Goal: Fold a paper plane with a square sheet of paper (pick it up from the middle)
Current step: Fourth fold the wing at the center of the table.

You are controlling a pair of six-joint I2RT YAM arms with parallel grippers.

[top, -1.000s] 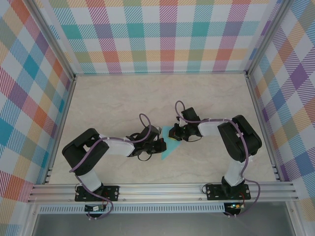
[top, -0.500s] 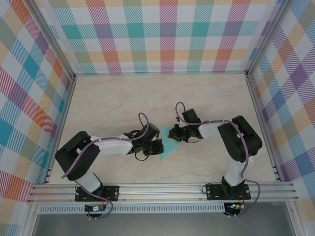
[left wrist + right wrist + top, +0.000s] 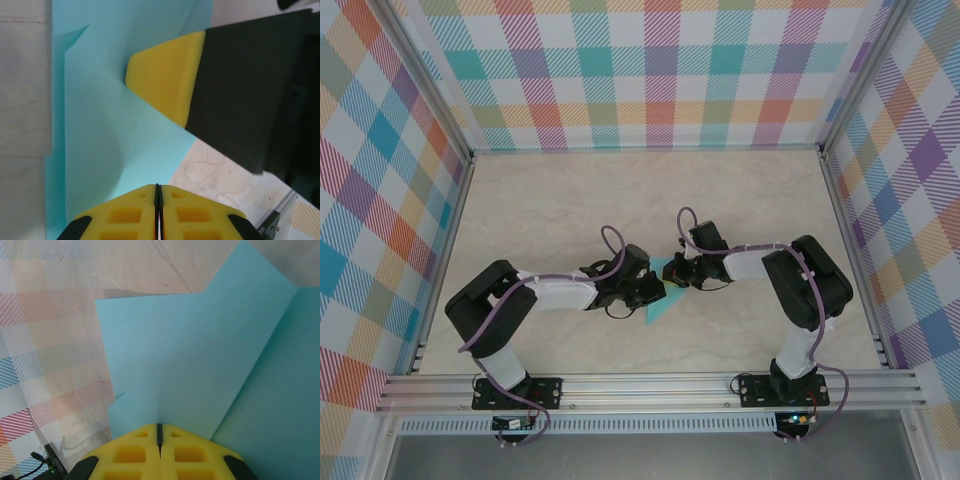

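Observation:
The teal sheet of paper lies partly folded at the table's middle, between my two grippers, with creases and an angled flap. My left gripper is just opening at the paper's near edge, which rises into its yellow jaws. My right gripper is shut on the paper's other side, and a crease runs straight into its closed jaws. In the left wrist view the right gripper's yellow finger pad rests against the paper. Both arms hide much of the sheet from above.
The pale marbled table stretches open behind and to both sides of the grippers. Checked walls enclose it on three sides. An aluminium rail runs along the near edge, with upright posts at the sides.
My left gripper has risen a little and edged right, toward the right gripper, over the paper's near part. Less teal shows between the arms. The right gripper has barely moved.

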